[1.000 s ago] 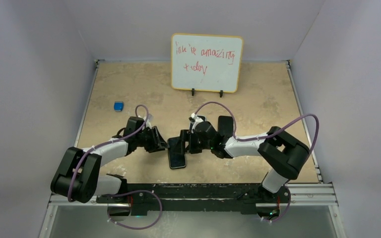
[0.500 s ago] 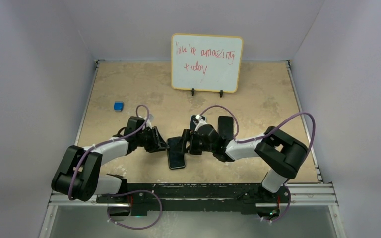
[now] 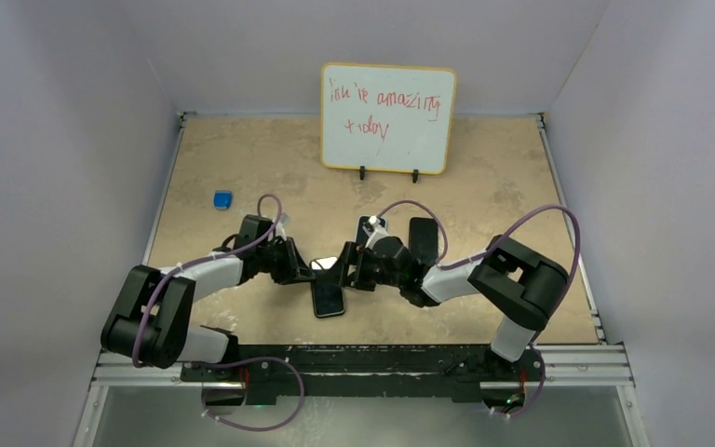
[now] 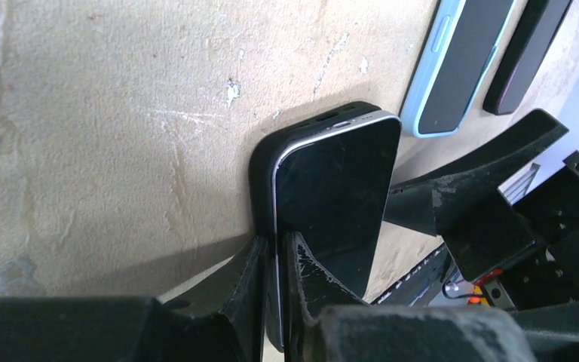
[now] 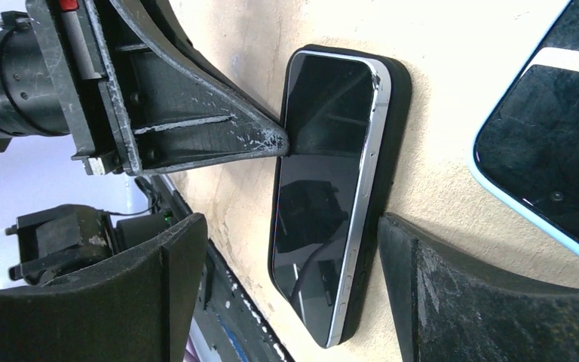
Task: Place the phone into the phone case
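A black-screened phone with a silver rim [image 4: 332, 181] lies partly tipped up out of a black shell [image 4: 260, 170] near the table's front middle [image 3: 329, 296]. My left gripper [image 4: 275, 241] is shut on that phone's left edge, one finger above and one below. My right gripper [image 5: 290, 222] stands open astride the same phone [image 5: 320, 204], its right finger [image 5: 452, 294] beside the black shell. The light blue phone case [image 4: 452, 68] lies flat further off, also at the right wrist view's edge [image 5: 497, 188]. Next to it lies the phone [image 4: 524, 53], slim and dark with a reddish edge, untouched.
A small blue cube [image 3: 222, 199] sits at the left. A whiteboard [image 3: 388, 118] with red writing stands at the back. Grey walls close in both sides, and a metal rail [image 3: 577, 358] runs along the near edge.
My left gripper has closed onto the silver-rimmed phone's edge and tipped that side up a little. The right gripper has widened slightly and turned a little.
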Motion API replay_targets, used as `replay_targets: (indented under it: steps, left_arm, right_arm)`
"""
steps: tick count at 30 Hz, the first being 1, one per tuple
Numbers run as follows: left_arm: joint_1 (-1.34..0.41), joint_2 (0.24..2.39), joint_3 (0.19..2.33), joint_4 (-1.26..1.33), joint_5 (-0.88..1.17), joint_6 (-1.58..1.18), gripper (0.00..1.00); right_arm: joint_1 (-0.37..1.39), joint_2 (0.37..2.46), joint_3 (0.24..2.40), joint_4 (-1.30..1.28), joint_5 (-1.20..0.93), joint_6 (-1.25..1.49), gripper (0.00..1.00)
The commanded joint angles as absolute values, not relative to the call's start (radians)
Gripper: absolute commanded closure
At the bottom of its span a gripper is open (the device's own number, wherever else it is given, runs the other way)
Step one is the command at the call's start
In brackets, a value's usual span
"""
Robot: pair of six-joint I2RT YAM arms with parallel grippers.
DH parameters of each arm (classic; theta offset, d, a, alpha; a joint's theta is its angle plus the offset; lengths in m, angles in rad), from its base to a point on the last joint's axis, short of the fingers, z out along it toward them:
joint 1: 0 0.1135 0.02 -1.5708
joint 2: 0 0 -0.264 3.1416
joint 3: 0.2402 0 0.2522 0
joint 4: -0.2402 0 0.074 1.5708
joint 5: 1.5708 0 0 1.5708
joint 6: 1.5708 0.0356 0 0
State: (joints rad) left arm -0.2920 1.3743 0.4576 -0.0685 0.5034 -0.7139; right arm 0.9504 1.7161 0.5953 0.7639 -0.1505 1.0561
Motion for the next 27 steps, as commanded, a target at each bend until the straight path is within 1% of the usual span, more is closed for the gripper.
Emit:
replay_targets:
  steps: [1,3,4,6,8,10,12,14,18,23,27]
  left_arm:
    - [-0.296,1.406,0.384,0.088,0.624,-0.787,0.88]
    - [-0.296,1.394,0.337,0.213,0.691,-0.862,0.86]
    - [-0.296,1.38,0.334,0.204,0.696,-0.863,0.84]
    - [-0.296,1.352,0.359,0.102,0.659,-0.818,0.8]
    - [-0.296,1.335,0.37,0.036,0.615,-0.782,0.78]
    - [-0.296,1.33,0.361,0.023,0.603,-0.776,0.75]
    - [-0.296,1.329,0.358,0.012,0.597,-0.777,0.7]
    - [-0.296,1.312,0.354,0.003,0.593,-0.775,0.67]
    - [-0.296,1.276,0.342,0.003,0.608,-0.784,0.65]
    - [-0.296,1.221,0.329,-0.042,0.572,-0.792,0.66]
    - [-0.296,1.245,0.329,-0.047,0.576,-0.786,0.68]
  right_arm:
    - [0.968,1.708,0.626,0.981,-0.281,1.076,0.18]
    - [0.967,1.679,0.611,1.015,-0.282,1.063,0.17]
    - [0.966,1.665,0.596,1.05,-0.284,1.07,0.17]
    - [0.966,1.652,0.577,1.093,-0.286,1.084,0.17]
    - [0.966,1.654,0.567,1.123,-0.288,1.099,0.17]
    - [0.963,1.662,0.545,1.193,-0.285,1.119,0.17]
    - [0.956,1.67,0.527,1.248,-0.287,1.138,0.17]
    - [0.951,1.669,0.521,1.254,-0.286,1.142,0.18]
    - [0.95,1.689,0.533,1.245,-0.294,1.134,0.18]
    - [0.951,1.761,0.543,1.354,-0.336,1.187,0.2]
    - [0.95,1.805,0.54,1.409,-0.354,1.234,0.21]
